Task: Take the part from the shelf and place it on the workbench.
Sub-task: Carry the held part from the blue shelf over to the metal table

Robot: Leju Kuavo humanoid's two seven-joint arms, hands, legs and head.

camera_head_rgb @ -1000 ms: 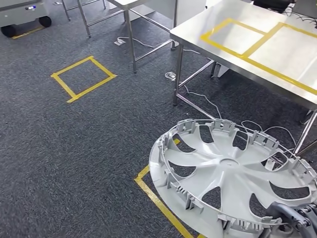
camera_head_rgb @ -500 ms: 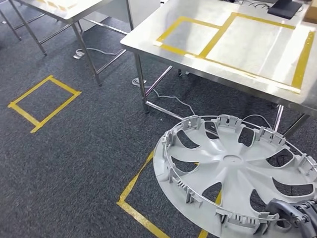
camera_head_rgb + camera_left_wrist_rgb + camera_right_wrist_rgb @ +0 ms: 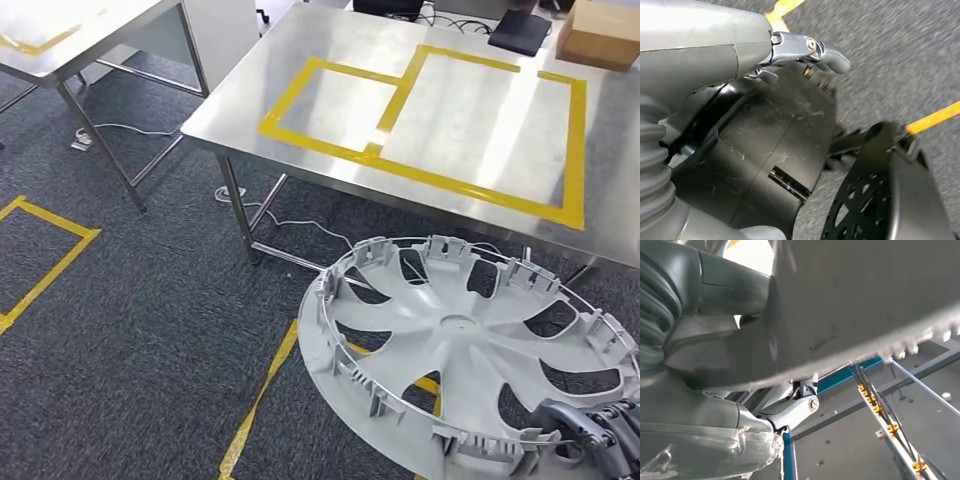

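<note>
Dark grey carpet [image 3: 151,300] covers the floor, marked with yellow tape lines [image 3: 256,405], and a stainless steel workbench [image 3: 226,110] stands at the far right, its top outlined with yellow tape rectangles [image 3: 423,165]. A second steel table [image 3: 83,30] stands at the far left. On the far edge of the workbench lie a black flat device [image 3: 518,32] and a brown cardboard box [image 3: 601,32], just beyond the taped area. Cables [image 3: 317,225] trail on the carpet under the workbench. The part, a light grey plastic wheel cover [image 3: 453,350], hangs in the air at the near right, tilted, with its clipped inner side up and its far rim just short of the workbench's near edge. The right hand [image 3: 596,440] holds it at the near right rim, dark fingers curled over the edge; in the right wrist view the right hand's thumb [image 3: 791,412] sits under the cover's grey underside [image 3: 866,300]. In the left wrist view the left hand [image 3: 802,50] hangs over the carpet with nothing in it, fingers extended rather than curled.
</note>
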